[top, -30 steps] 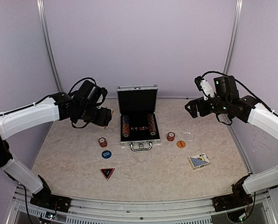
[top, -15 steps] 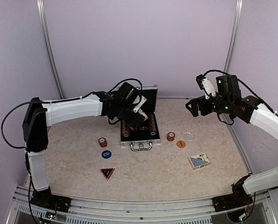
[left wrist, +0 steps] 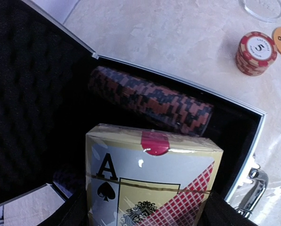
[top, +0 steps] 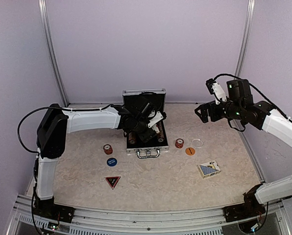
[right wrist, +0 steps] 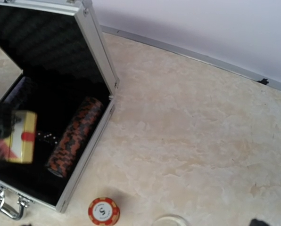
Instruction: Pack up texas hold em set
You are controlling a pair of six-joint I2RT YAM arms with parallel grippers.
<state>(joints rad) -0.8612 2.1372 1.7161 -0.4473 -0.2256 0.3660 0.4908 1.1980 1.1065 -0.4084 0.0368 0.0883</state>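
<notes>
Right now my left gripper (top: 152, 128) is pinching the red card deck (left wrist: 152, 183) by its sides, holding it over the open case (top: 133, 103). The case's lid stands upright at the back. From the right wrist view, the deck hangs in the middle of the black lining, between the two rows of chips (left wrist: 150, 101) laid along either side. I cannot tell whether it touches the bottom.

My right gripper (top: 203, 113) is spread wide with nothing in it. It is raised above the far right of the table (top: 77, 166), well apart from the case.

Left of the case stands a short chip stack (top: 108, 149), with a blue button (top: 111, 161) just in front of it and the red triangle (top: 112, 181) nearer to me. Right of the case are a second chip stack (top: 179, 143), an orange button (top: 190, 151) and a clear disc (top: 198, 143). The blue card deck (top: 209, 169) lies flat, nearer the front edge.
</notes>
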